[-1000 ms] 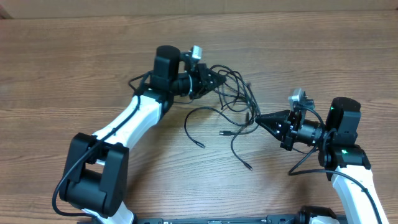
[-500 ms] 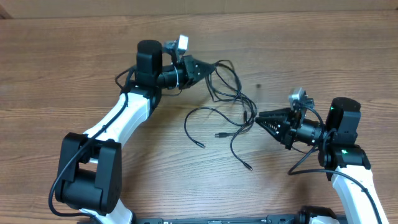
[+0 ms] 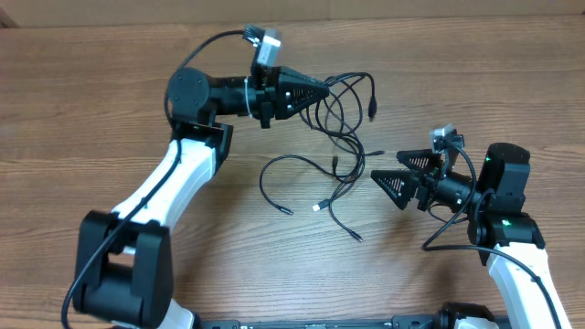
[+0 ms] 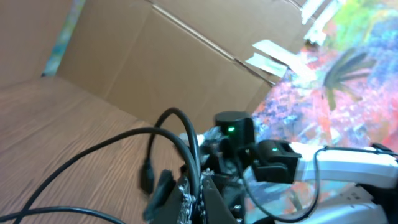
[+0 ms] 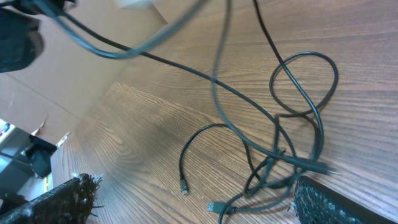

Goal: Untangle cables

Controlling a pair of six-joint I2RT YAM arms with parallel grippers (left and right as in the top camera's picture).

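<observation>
Left gripper clamps the cables; right gripper, wide open and empty, should pinch one strand at its nine o'clock.

table: brown wood grain, matt, smooth | cables: thin black sheath, slight sheen; plug ends silvery metal | arm shells: white glossy plastic | right finger pads: black, rough-textured | cardboard: brown, matt

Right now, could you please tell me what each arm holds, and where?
The left fingers pinch the cables by an upper loop; the right fingers are open, empty.
</observation>
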